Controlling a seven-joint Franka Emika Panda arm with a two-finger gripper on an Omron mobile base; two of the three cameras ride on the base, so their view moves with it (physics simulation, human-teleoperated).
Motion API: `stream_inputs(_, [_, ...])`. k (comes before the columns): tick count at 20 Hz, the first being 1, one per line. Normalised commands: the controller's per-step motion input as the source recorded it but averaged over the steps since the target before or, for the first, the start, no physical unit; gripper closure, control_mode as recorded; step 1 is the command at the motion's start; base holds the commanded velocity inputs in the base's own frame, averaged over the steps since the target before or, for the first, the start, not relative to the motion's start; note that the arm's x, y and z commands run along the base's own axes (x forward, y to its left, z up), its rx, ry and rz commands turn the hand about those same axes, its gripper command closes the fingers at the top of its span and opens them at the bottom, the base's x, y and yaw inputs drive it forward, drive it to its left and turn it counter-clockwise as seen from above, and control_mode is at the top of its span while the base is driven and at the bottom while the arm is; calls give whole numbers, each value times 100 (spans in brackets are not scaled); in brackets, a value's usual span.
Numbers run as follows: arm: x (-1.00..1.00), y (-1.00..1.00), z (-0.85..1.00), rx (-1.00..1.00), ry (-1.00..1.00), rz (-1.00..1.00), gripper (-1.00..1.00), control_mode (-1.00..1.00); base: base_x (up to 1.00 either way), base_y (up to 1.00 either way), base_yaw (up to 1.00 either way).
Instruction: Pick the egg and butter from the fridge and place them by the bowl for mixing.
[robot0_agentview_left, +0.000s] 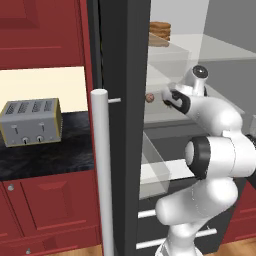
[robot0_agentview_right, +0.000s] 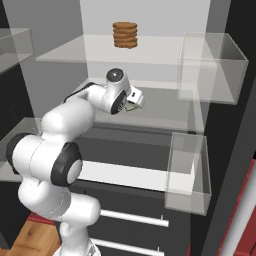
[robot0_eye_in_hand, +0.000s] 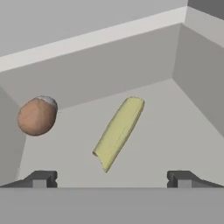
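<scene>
The fridge (robot0_agentview_left: 125, 75) stands open, and my arm reaches onto its middle glass shelf (robot0_agentview_right: 165, 107). In the hand view the egg (robot0_eye_in_hand: 37, 116), a small brownish-pink ball, lies at the left. The butter (robot0_eye_in_hand: 119, 131), a pale yellow stick, lies slantwise in the middle, just ahead of my gripper (robot0_eye_in_hand: 111, 178). Both dark fingertips (robot0_eye_in_hand: 41, 178) stand wide apart and hold nothing; the gripper is open. From the left base view the egg (robot0_agentview_left: 149, 97) sits just left of the gripper (robot0_agentview_left: 165, 96). The bowl is out of view.
A stack of flat tan discs (robot0_agentview_right: 125, 34) rests on the upper shelf. Clear door bins (robot0_agentview_right: 212, 67) (robot0_agentview_right: 187, 170) hang at the right. The long white bar handle (robot0_agentview_left: 102, 170) stands close in front. A grey toaster (robot0_agentview_left: 31, 121) sits on the dark counter (robot0_agentview_left: 45, 157).
</scene>
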Motion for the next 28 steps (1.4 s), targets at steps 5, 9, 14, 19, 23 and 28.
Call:
stream_inputs(5, [32, -28, -9, 2, 6, 0, -100, -100, 0, 0, 0])
stream_inputs(9, [7, -4, -11, 1, 3, 0, -100, -100, 0, 0, 0])
stream_inputs(14, [20, 0, -30, 0, 4, 0, -100, -100, 0, 0, 0])
stream_inputs(19, [42, 0, -26, 0, 5, 0, -100, -100, 0, 0, 0])
stream_inputs(23, [43, 0, -28, 0, 6, -1, -100, -100, 0, 0, 0])
stream_inputs(28, [37, 0, -39, 0, 9, 0, -100, -100, 0, 0, 0])
